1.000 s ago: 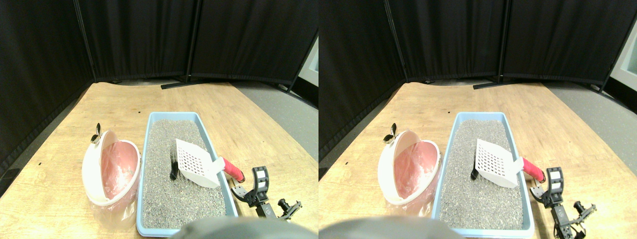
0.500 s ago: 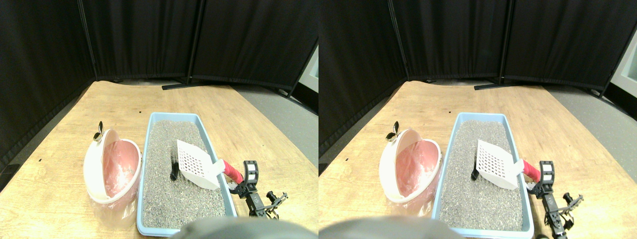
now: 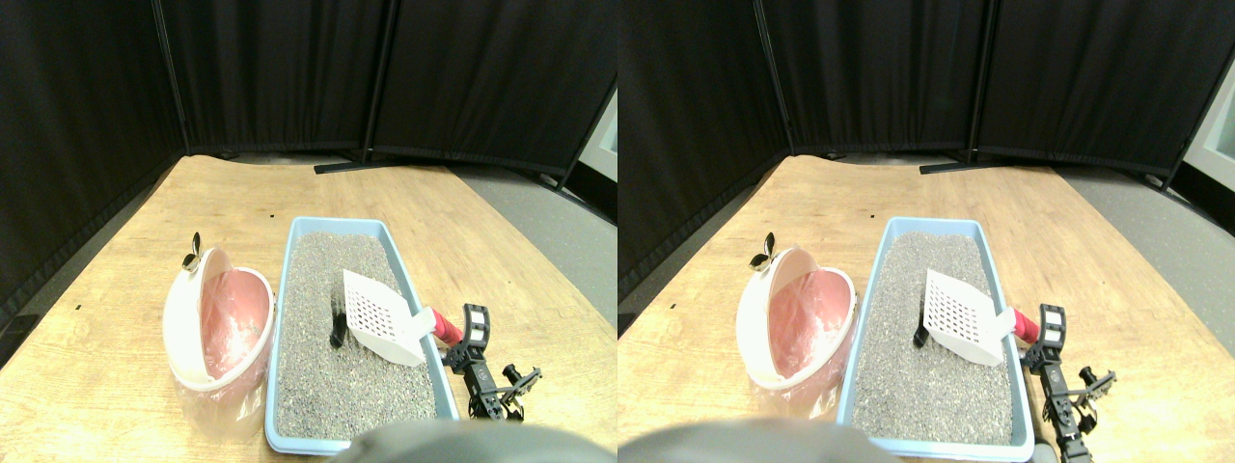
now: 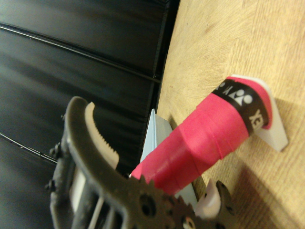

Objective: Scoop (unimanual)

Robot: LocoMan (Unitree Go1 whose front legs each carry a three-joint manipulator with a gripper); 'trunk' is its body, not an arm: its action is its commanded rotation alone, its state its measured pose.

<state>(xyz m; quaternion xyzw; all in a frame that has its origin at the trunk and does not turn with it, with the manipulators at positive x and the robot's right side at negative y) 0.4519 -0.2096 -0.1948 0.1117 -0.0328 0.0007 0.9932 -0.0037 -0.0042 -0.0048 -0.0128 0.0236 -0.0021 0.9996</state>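
**Scoop's wrapped handle is the place to grip**

Sitting in the tray (image 3: 289,289) of litter (image 3: 328,376), the light, stiff scoop (image 3: 381,315) leans right; its red handle (image 3: 446,328) looks grippy. The gripper (image 4: 157,191) straddles it, jaws spread, not yet pinching.

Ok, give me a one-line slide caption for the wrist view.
Open hand closing in around the scoop's red-wrapped handle, above the wooden floor.

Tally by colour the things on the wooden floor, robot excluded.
Blue: 1, the litter tray
White with a red handle: 1, the scoop
White and pink: 1, the lined bin
Dark: 1, the lump in the litter
Total: 4
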